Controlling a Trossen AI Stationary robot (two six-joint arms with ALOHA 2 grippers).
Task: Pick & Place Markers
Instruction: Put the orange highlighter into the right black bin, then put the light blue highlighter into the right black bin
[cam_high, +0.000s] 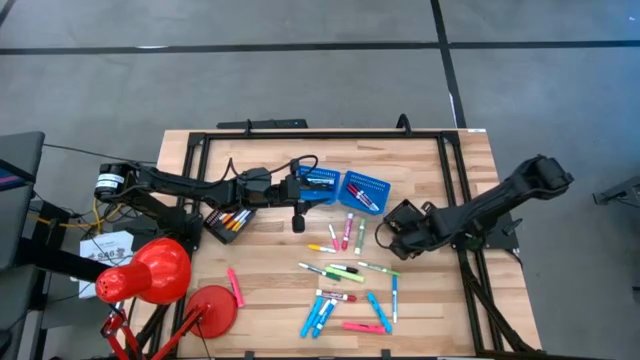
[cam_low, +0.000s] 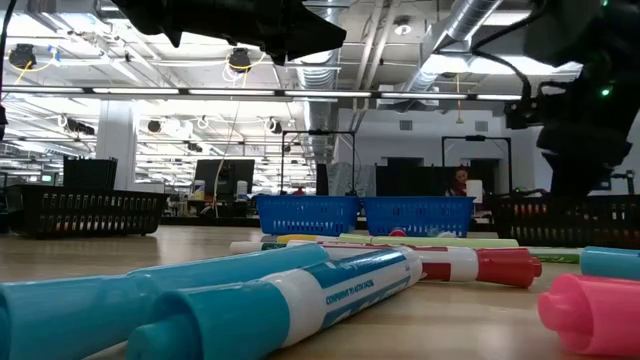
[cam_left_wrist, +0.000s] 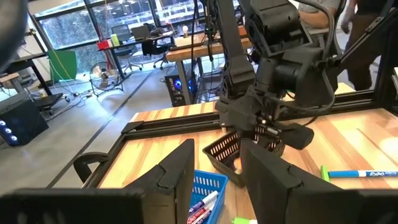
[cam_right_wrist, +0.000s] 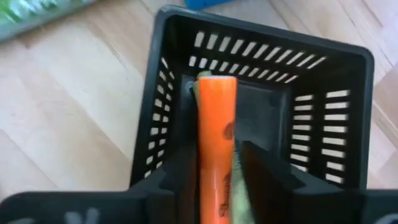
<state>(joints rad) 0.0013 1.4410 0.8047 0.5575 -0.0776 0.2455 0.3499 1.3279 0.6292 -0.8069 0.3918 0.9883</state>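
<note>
Right gripper (cam_right_wrist: 217, 177): over the black slotted plastic tray (cam_right_wrist: 168, 118) at the table's right in the high view; an orange capped marker pen (cam_right_wrist: 215, 143) sits between its two dark fingers, with a slim gap at one side. Whether the jaws clamp it or are letting go, I cannot tell.
Orange marker's long axis: straight out along the fingers, free end down inside the tray, near its floor.
Key relation: marker inside the tray walls, directly under the gripper; a release looks likely to land it inside.
Left gripper (cam_left_wrist: 214, 180): jaws apart, empty, above a blue perforated plastic basket (cam_high: 317, 186) at table centre.
Loose markers (cam_high: 345, 272): scattered on the wooden table (cam_high: 270, 290), at about 7 o'clock from the right gripper (cam_high: 385, 234) in the high view.
Nearer arm: the right, by my judgement.
</note>
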